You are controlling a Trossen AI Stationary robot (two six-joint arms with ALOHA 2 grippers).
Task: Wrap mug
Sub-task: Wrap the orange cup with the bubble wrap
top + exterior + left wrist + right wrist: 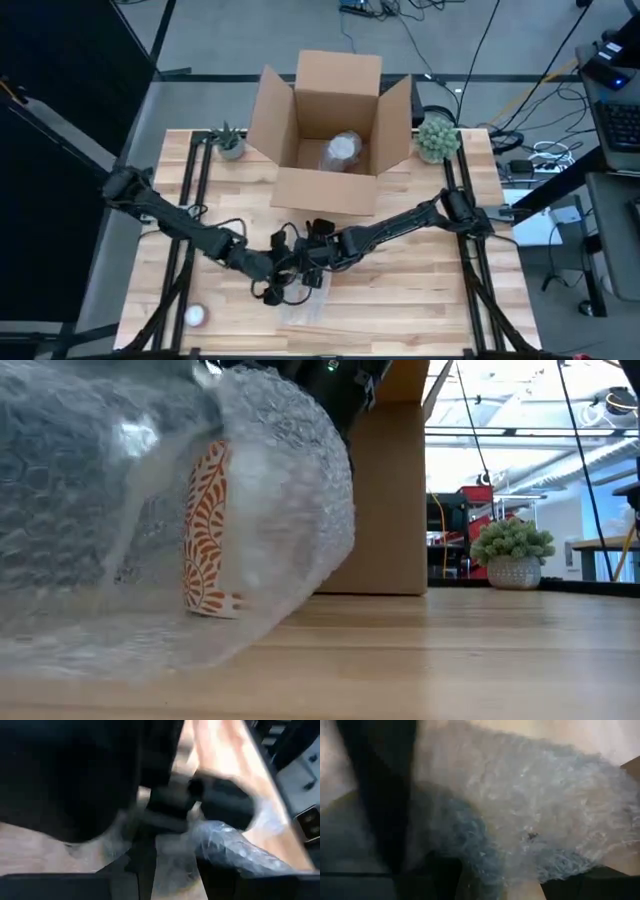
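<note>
Both arms met over the front-middle of the surface (420, 310), where I saw the mug (207, 530) lying inside the bubble wrap (290, 490), directly beneath the left gripper (285, 283) and right gripper (318, 262). I judged both equally near. Whether either's jaws were wide or closed, I couldn't tell.

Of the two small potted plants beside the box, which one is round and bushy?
The plant on the right, by the box's right flap; the left plant is spiky.
</note>
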